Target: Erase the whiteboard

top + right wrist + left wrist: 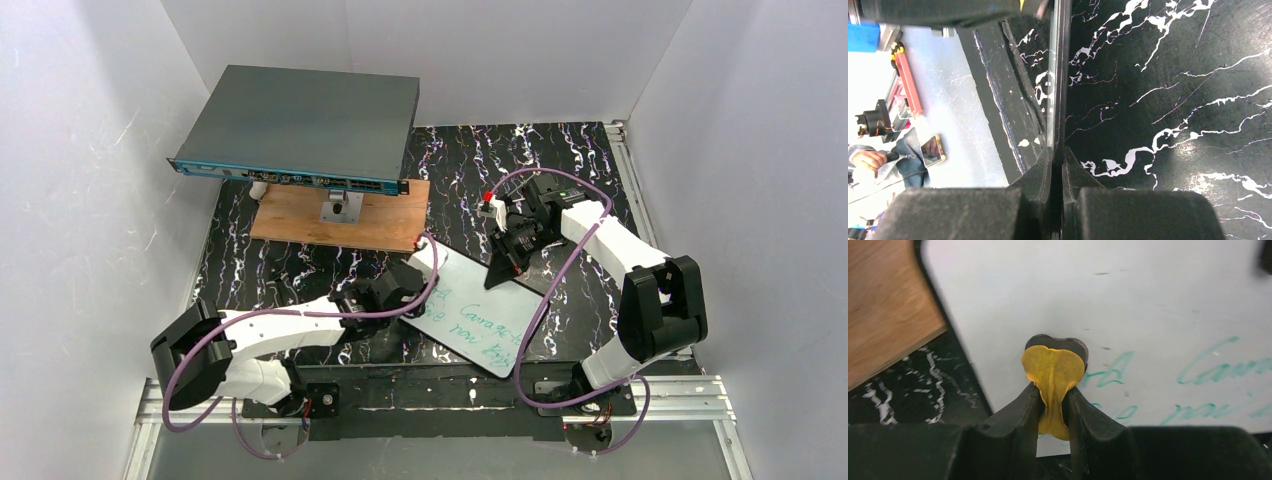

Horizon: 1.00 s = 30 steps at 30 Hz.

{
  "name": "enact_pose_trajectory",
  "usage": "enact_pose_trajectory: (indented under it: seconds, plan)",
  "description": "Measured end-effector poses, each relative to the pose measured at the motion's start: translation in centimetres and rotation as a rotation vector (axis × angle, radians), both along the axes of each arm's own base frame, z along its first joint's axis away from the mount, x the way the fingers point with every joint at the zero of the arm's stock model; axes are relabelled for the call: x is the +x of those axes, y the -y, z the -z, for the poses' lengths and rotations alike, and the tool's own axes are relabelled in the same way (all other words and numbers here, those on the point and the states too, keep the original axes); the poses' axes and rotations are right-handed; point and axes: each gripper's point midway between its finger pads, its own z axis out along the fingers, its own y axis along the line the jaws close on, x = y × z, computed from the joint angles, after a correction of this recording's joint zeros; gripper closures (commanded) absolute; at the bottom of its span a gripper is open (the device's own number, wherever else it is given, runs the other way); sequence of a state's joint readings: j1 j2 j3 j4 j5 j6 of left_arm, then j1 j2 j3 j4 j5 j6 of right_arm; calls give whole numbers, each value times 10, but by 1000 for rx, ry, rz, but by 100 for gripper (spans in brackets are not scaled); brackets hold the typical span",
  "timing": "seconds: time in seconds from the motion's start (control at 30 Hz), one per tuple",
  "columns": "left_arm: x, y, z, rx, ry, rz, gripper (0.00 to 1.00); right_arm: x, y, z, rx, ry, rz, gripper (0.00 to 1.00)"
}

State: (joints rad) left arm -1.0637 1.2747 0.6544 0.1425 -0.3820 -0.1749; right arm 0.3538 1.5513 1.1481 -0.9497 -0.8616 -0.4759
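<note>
The whiteboard [478,303] lies tilted on the black marbled mat, with green handwriting [478,322] on its near half. My left gripper [418,277] is at the board's left edge, shut on a yellow eraser pad. In the left wrist view the gripper [1054,396] pinches the pad [1053,367], whose dark underside rests on the whiteboard [1128,295] just left of the green writing [1215,370]. My right gripper [508,262] is shut on the board's far right edge. In the right wrist view the gripper [1057,159] clamps the board, seen edge-on [1058,75].
A large grey flat box with a blue front edge [300,125] stands at the back left over a brown wooden plank [340,215], which also shows in the left wrist view [883,305]. White walls close in on the left, back and right sides.
</note>
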Motion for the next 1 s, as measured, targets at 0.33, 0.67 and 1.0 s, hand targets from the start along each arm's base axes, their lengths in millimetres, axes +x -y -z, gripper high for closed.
enact_pose_trajectory:
  seconds: [0.33, 0.67, 1.0]
  plan:
    - [-13, 22, 3, 30, 2, 75, 100, 0, 1, 1, -5, -1, 1, 99]
    - [1, 4, 0, 27, 8, -103, 100, 1, 0, 0, 1, 2, 2, 99]
    - [-11, 25, 1, 4, -13, 82, 100, 0, 2, 1, -11, -7, 8, 99]
